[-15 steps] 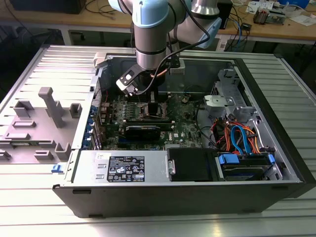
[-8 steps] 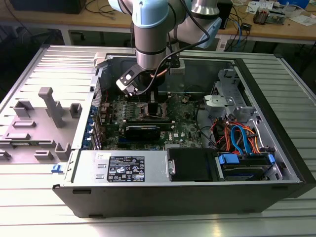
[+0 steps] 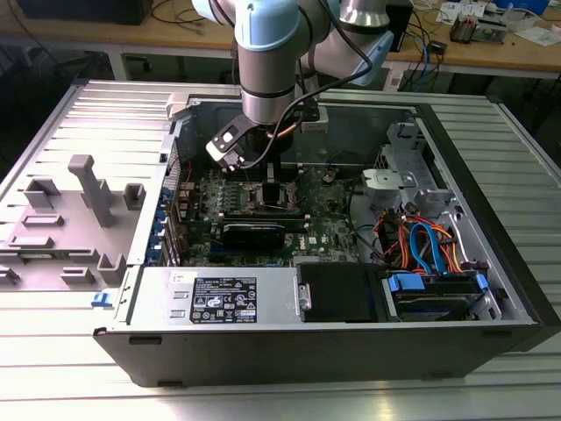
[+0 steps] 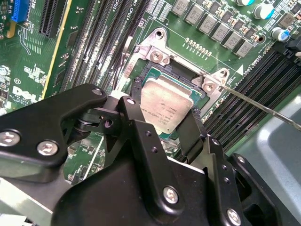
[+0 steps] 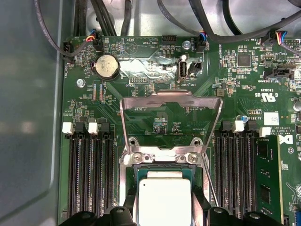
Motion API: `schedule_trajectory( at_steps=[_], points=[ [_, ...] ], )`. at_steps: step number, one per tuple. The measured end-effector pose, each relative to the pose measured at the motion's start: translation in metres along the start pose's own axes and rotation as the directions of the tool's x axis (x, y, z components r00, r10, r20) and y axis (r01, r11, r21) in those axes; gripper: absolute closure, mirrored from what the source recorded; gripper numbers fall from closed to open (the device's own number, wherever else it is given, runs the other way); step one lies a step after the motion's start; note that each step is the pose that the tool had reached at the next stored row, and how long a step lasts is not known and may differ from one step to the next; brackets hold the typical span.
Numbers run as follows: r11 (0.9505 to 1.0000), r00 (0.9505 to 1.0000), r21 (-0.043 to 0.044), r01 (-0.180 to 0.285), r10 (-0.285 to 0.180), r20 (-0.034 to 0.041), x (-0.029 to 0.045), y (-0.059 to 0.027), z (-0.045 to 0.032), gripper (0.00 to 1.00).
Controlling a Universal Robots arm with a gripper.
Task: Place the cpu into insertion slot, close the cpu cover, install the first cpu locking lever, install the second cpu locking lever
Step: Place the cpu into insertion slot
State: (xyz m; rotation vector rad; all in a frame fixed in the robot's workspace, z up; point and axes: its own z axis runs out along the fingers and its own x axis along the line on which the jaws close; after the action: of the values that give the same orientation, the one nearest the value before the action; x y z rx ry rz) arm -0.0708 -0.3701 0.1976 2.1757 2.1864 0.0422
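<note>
The cpu (image 4: 165,106), a small square chip with a silvery top, sits between my two black fingers directly over the socket (image 4: 155,75) on the green motherboard. My gripper (image 4: 163,117) is shut on the cpu, one finger at each of two opposite edges. In the first wrist view the cpu (image 5: 163,200) is low over the socket, and the cpu cover (image 5: 170,101), a thin silvery frame, stands flipped open beyond it. A thin wire locking lever (image 4: 256,102) is swung out to one side. In the exterior view the gripper (image 3: 270,178) reaches down into the open computer case (image 3: 491,289).
Black memory slots (image 5: 89,169) flank the socket on both sides. A long black card (image 3: 254,233) lies on the board near the socket. Cables and a drive cage (image 3: 429,254) fill the exterior view's right. A grey fixture (image 3: 83,210) stands outside the case on the left.
</note>
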Motion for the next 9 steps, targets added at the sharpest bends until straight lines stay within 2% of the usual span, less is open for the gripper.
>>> schedule_trajectory(
  at_steps=[9],
  points=[
    [1.0000, 1.0000, -0.0001, 0.000, 0.000, -0.0002, 0.0000, 0.0000, 0.0002, 0.45]
  ],
)
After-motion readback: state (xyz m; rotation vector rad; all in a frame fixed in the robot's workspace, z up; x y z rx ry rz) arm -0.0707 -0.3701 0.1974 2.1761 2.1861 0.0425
